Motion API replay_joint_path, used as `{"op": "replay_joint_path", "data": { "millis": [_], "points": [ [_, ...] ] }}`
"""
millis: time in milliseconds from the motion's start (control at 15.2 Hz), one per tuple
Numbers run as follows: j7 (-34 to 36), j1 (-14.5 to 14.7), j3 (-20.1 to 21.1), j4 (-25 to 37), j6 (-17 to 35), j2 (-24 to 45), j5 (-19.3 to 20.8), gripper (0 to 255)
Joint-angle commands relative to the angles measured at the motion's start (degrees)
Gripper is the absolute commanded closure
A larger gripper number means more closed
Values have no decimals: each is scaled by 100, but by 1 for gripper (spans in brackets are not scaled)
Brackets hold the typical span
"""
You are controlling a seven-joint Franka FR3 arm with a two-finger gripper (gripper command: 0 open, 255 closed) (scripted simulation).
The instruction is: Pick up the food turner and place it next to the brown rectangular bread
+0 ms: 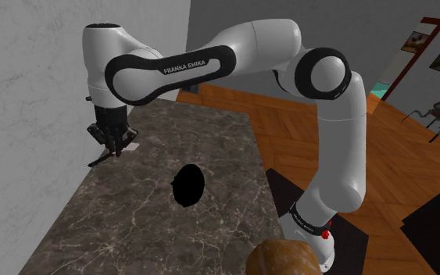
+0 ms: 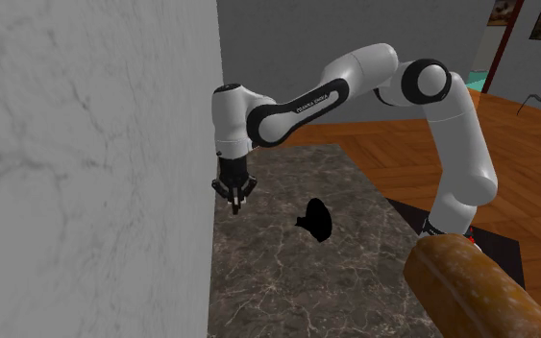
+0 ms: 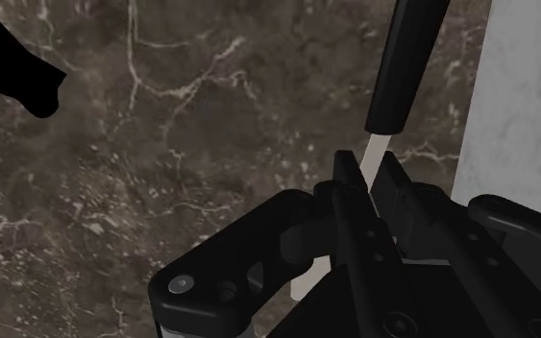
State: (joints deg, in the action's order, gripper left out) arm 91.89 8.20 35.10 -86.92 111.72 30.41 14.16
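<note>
Jaws: my all-black two-finger gripper (image 3: 368, 184) is clamped on the pale, flat shank of the food turner (image 3: 407, 67). It is a slim tool, and its long black handle runs out ahead of my fingertips. The shank passes between the pads and comes out behind them.

Position: the food turner is in my grasp, low over the dark brown, white-veined stone countertop (image 3: 162, 192). It sits just beside the white marbled wall (image 2: 86, 144). I cannot tell whether its blade end is off the stone.

Handling, my judgement:
- The tool looks light, thin and stiff, with nothing fragile about it.
- The shank looks smooth and narrow, so it may be slippery.
- The long handle gives leverage, so the tool could pivot in the pads on a quick swing.
- The hold sits on the shank just short of the handle, which seems sound; a slow carry would suit it.

Farther out, in the shoulder view, a flat, irregular black shape (image 1: 187, 185) lies on the counter at four o'clock from my gripper. I cannot identify it.

Beyond it, at five o'clock and well apart from me, is the brown, crusty rectangular loaf of bread (image 1: 284, 258). The picture's lower edge cuts it off. The set-down spot lies beside it.

Farthest is the orange wood-plank floor (image 1: 398, 180), at three o'clock.
</note>
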Motion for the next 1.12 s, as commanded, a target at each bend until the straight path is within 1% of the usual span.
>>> {"op": "replay_joint_path", "data": {
  "millis": [0, 528, 1056],
  "points": [
    [-9, 3, 19, 93, -132, -44, -29, 255],
    [-51, 31, 74, 545, -682, -167, -116, 255],
    [-74, 114, 105, 1130, -1280, -200, -151, 255]
  ]
}}
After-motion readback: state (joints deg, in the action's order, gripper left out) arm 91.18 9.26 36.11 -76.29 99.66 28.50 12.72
